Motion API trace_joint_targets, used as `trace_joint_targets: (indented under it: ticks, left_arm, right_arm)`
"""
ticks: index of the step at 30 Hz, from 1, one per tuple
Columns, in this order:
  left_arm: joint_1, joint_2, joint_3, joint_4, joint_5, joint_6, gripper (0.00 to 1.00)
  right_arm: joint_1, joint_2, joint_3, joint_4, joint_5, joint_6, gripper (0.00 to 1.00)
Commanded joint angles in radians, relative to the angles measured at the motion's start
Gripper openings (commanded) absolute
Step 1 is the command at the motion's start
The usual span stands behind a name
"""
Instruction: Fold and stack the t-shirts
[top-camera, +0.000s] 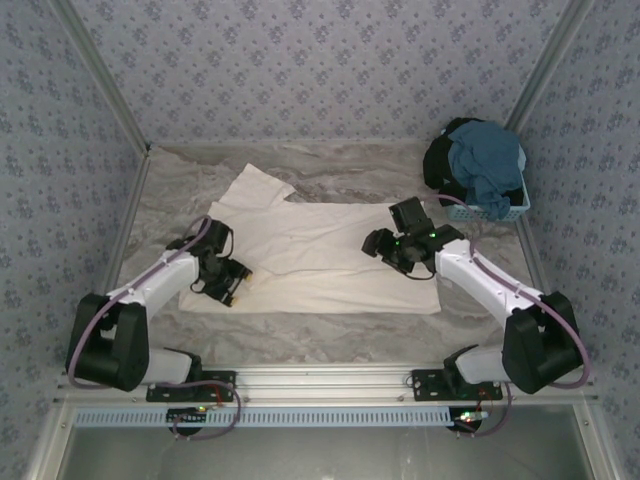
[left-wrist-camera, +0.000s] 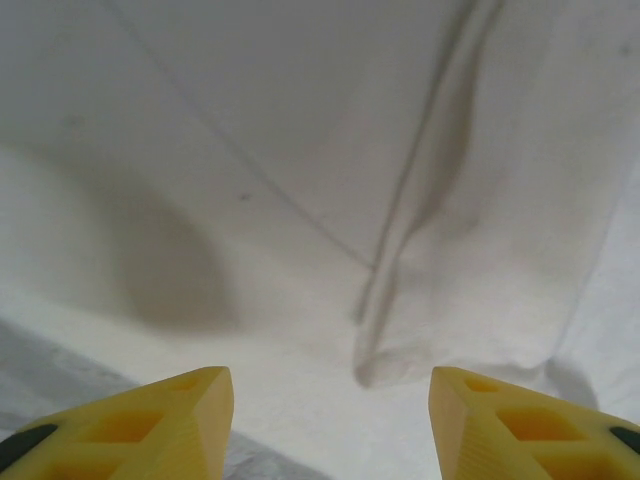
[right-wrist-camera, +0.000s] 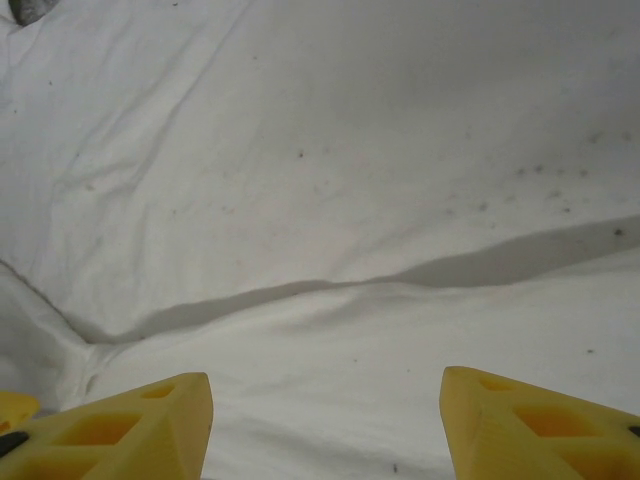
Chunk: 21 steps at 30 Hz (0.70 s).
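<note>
A spread t-shirt lies flat across the middle of the table, one sleeve toward the far left. A basket sits in the far right corner, with other t-shirts heaped in it. The left gripper is over the shirt's near left edge, the right gripper over its right side.

Cream-white t-shirt lies spread out w/ one long crease running across it and faint dark specks on the cloth. R gripper over it, yellow jaws apart, nothing btwn them.
</note>
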Motion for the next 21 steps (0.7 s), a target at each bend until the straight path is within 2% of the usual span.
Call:
trace_joint_targets:
  ticks: [1, 4, 7, 13, 21]
  left_arm:
    - [-0.012, 0.027, -0.004, 0.083, 0.043, -0.078, 0.51]
    - [-0.023, 0.058, -0.001, 0.118, 0.047, -0.089, 0.47]
    - [-0.033, 0.084, 0.018, 0.121, 0.037, -0.084, 0.38]
    - [-0.043, 0.126, 0.074, 0.113, 0.013, -0.056, 0.01]
    - [-0.083, 0.229, 0.254, 0.003, -0.061, 0.095, 0.0]
  right_arm:
    - [0.004, 0.005, 0.007, 0.022, -0.035, -0.017, 0.63]
    - [0.004, 0.005, 0.003, 0.019, -0.033, -0.02, 0.63]
    - [0.004, 0.003, -0.004, 0.023, -0.04, -0.018, 0.62]
    - [0.005, -0.004, -0.008, 0.015, -0.031, -0.009, 0.59]
    - [-0.006, -0.026, -0.01, -0.012, -0.025, 0.0, 0.57]
